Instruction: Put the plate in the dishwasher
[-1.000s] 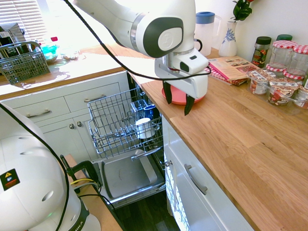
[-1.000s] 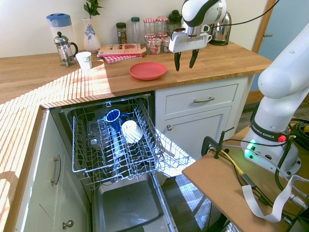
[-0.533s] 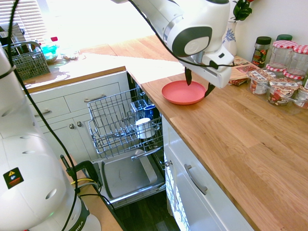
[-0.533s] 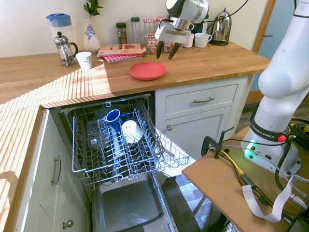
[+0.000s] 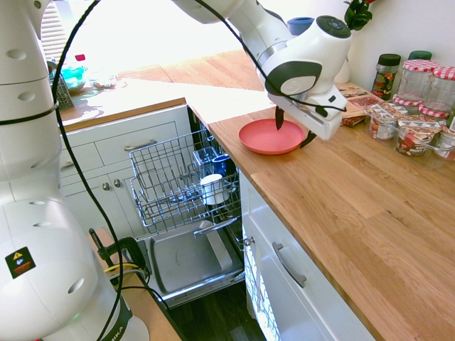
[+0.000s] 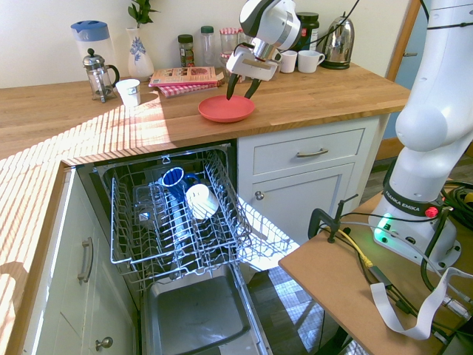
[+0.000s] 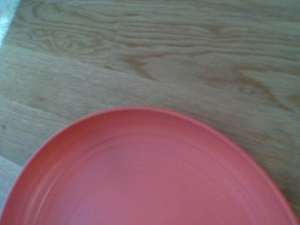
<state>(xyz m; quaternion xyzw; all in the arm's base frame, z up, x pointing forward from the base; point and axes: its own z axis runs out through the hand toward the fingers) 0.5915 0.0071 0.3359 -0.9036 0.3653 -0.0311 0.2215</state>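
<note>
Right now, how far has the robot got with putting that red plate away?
The dishwasher's rack is already out. The open gripper hangs at the red plate, which lies on the counter. Grasping, carrying and racking it all remain.

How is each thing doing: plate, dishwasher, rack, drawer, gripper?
Plate: flat on the counter, nothing on it.
Dishwasher: open.
Rack: pulled out, cups in it.
Drawer: shut.
Gripper: open, above the plate's edge, holding nothing.
</note>
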